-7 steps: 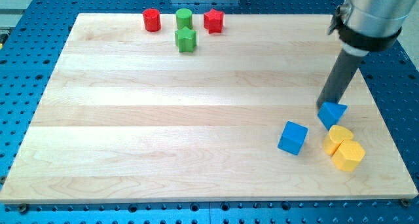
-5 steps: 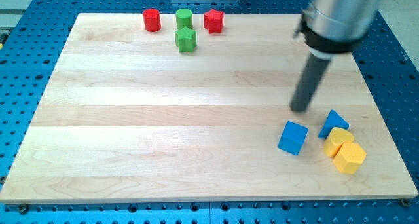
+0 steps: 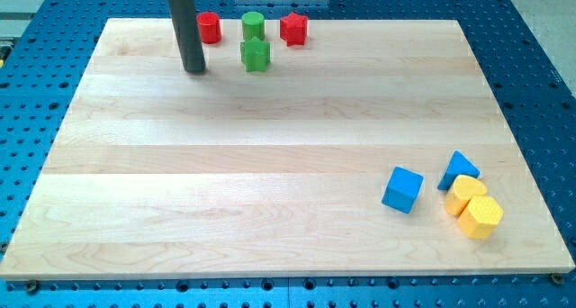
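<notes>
Straight dark rod descending from the view's top left onto a pale wooden board (image 3: 270, 164) set on a blue perforated table (image 3: 540, 65). My tip (image 3: 194, 71) rests on bare wood near the board's top edge, touching no block; the rod has no jaws and holds nothing.

Nearest to my tip is the red cylinder block (image 3: 209, 27), just above and to the view's right of it, partly beside the rod's shaft. The green star-like block (image 3: 256, 55) lies to the view's right of my tip at nearly the same level, apart from it. Above that block stands the green cylinder block (image 3: 252, 24), and to its right the red star-like block (image 3: 293, 28); these four form a loose cluster along the top edge.

Well apart, near the board's bottom right corner, lie a blue cube block (image 3: 402, 189), a blue wedge-shaped block (image 3: 459, 170), and two yellow blocks: a rounded yellow block (image 3: 465, 193) touching a yellow hexagonal block (image 3: 481, 216) below it.
</notes>
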